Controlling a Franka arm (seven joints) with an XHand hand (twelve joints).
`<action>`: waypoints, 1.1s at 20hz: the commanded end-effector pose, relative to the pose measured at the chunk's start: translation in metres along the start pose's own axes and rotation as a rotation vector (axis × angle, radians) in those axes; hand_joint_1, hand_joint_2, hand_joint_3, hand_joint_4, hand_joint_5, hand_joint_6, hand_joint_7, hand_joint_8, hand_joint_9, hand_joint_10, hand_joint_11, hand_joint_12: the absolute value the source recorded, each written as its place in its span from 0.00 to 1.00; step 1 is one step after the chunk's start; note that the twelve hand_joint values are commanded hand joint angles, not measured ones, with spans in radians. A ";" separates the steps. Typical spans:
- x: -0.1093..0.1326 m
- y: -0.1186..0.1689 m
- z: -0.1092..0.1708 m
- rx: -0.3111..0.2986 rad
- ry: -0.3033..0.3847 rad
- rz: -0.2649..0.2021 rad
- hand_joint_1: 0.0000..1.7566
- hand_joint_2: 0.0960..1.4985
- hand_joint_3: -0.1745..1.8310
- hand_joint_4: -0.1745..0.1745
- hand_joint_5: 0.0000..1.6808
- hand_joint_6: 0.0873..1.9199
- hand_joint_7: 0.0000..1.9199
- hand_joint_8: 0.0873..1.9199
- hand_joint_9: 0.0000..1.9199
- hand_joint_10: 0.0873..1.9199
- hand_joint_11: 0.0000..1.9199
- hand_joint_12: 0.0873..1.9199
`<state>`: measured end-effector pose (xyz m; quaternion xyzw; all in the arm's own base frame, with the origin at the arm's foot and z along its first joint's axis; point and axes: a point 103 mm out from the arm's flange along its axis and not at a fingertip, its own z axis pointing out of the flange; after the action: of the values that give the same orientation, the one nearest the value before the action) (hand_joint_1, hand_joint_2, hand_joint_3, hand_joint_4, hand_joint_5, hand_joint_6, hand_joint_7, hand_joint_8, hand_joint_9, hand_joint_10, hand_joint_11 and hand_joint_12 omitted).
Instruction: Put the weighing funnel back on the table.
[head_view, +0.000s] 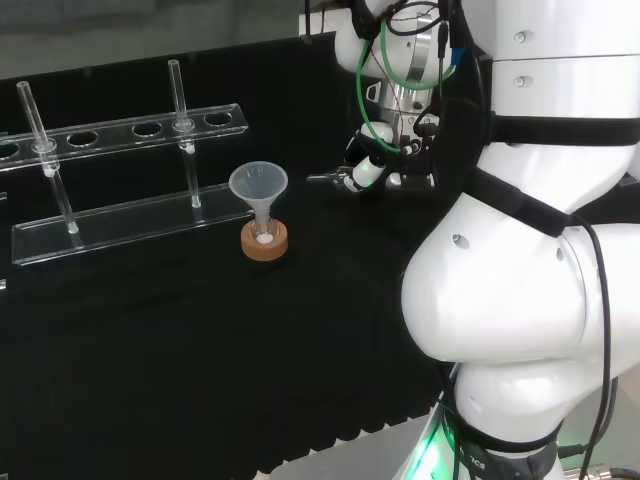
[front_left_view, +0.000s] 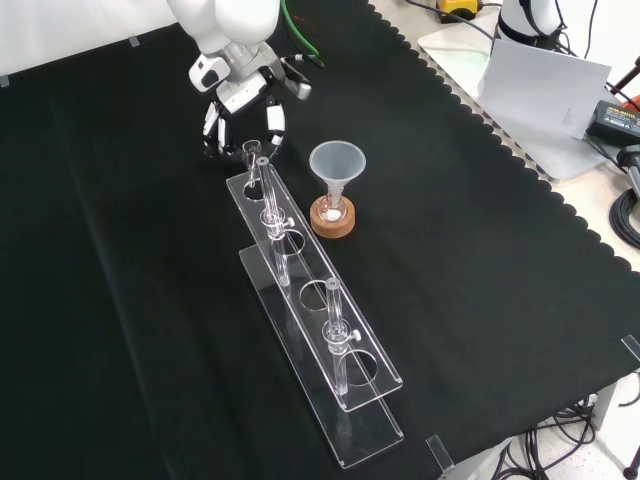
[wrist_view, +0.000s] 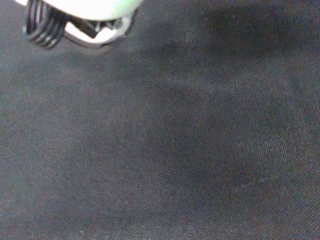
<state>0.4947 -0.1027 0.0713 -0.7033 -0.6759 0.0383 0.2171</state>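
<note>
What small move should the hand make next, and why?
Probably lower a little onto the cloth, then let go. In the front view the hand hangs over bare cloth by the rack's far end, fingers curled on what looks like the weighing funnel, which isn't resting on the cloth yet.

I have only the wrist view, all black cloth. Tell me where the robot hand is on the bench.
Observer: In the front view the robot hand is at the far end of the clear tube rack, just beyond it.
Operator: Give me the nearest thing besides the rack.
Observer: The funnel. It stands mouth up in a small flask on a cork ring, right of the rack in the front view and apart from the robot hand.
Operator: Report what the rack holds.
Observer: Glass tubes stand upright in it, with open holes between them in the head view.
</note>
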 end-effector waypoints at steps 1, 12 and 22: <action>-0.002 0.008 0.011 0.006 -0.028 -0.013 0.64 0.38 0.45 1.00 0.73 0.37 0.22 0.31 0.38 0.23 0.29 0.64; 0.001 0.010 0.012 0.014 -0.052 -0.014 0.64 0.38 0.45 1.00 0.73 0.37 0.22 0.31 0.38 0.23 0.29 0.64; 0.004 0.012 0.009 0.012 -0.102 -0.019 0.64 0.38 0.45 1.00 0.73 0.37 0.22 0.31 0.38 0.23 0.29 0.63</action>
<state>0.5023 -0.0967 0.0584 -0.6926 -0.6910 0.0714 0.1944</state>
